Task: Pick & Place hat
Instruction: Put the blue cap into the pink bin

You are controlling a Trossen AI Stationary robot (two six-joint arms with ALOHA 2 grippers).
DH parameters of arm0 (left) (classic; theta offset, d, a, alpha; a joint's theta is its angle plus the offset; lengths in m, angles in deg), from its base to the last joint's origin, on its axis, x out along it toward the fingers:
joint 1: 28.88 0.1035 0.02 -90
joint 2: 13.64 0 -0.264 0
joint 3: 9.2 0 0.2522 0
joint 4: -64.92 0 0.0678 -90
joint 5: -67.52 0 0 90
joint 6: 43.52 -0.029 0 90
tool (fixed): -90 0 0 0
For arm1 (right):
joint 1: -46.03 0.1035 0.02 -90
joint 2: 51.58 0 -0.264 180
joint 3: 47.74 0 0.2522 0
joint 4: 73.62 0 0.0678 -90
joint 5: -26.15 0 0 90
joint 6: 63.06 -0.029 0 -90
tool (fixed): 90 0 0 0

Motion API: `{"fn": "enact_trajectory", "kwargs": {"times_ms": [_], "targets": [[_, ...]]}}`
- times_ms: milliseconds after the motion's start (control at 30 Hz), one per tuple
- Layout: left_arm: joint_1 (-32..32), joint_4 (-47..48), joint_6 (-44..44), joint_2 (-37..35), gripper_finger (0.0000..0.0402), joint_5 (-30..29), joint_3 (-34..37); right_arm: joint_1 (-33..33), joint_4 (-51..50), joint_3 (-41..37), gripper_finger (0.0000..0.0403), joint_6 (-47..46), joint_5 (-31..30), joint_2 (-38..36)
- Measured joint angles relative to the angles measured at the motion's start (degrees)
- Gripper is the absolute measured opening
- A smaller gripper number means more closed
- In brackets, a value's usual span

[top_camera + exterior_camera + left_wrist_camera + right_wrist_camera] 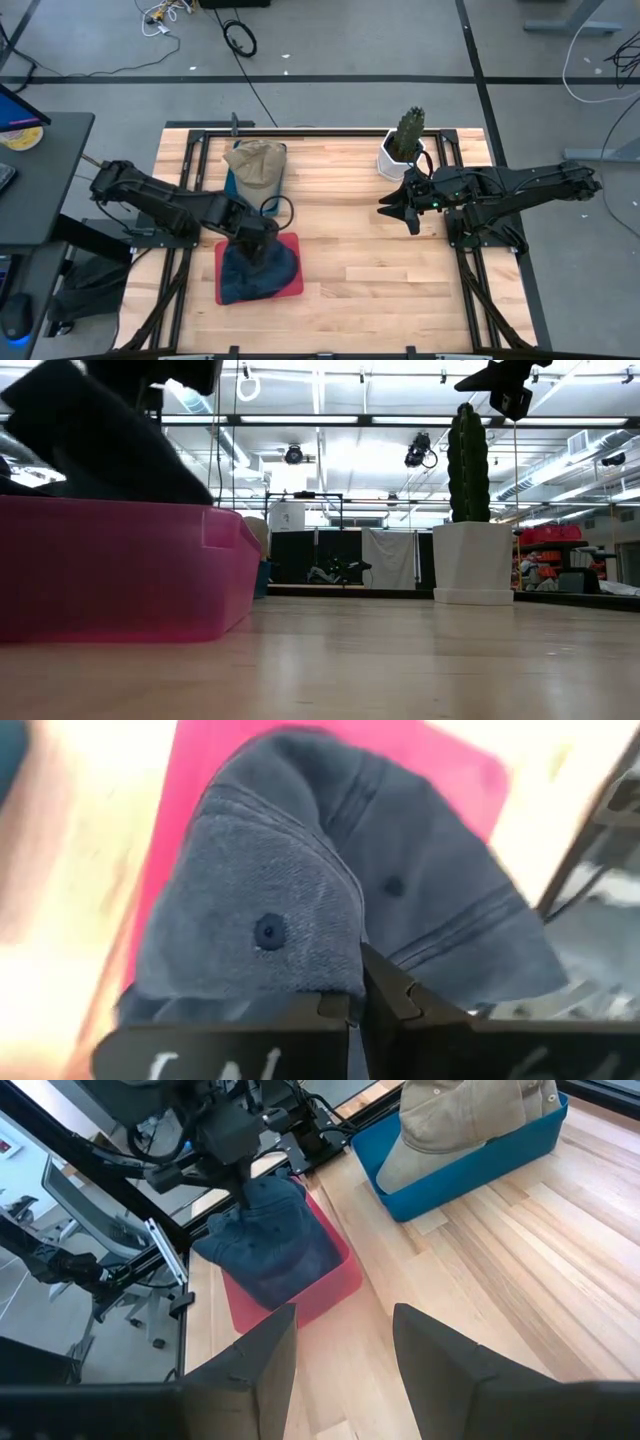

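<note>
**Blue hat pinched over the pink bin**

Denim-blue hat (258, 270) lies lower left of centre in the high view, draped over a pink bin (292, 288) on the wooden table (380, 270). The left gripper (256, 243) sits on the hat's upper edge, fingers pressed together on the fabric. Above it, a tan hat (255, 162) rests in a blue bin (232, 186). At right of centre the right gripper (405, 207) hangs over bare wood, just below a potted cactus (404, 142).

Low view: the pink bin (120, 565) fills the left side, dark hat fabric (100, 445) rising from it at upper left; the cactus (470, 510) stands right of centre.

Left wrist view: the blue hat (330, 890) fills the frame, a fold nipped between the closed fingers (385, 995) at the bottom.

Right wrist view: two fingers (270, 1355) stand spread and hold nothing at the bottom; the blue hat (275, 1240) is left of centre, the tan hat (460, 1115) at upper right.
</note>
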Motion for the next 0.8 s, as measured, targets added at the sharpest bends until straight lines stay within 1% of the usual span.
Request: {"fn": "enact_trajectory", "kwargs": {"times_ms": [133, 467, 800], "targets": [[-0.52, 2.74, -2.29, 0.51, 0.0009, 0.07, 0.02, 0.0, 0.0, 0.0, 0.0168, 0.0, -0.02, 0.0], [-0.67, 2.83, -3.02, 1.21, 0.001, 0.77, -0.02, -0.02, -0.05, 0.0, 0.0168, 0.0, -1.25, 0.02], [-1.17, 3.53, -3.96, 6.87, 0.0014, 1.62, -0.02, -0.02, 0.34, -0.85, 0.0168, -0.47, -1.19, 0.04]]}}
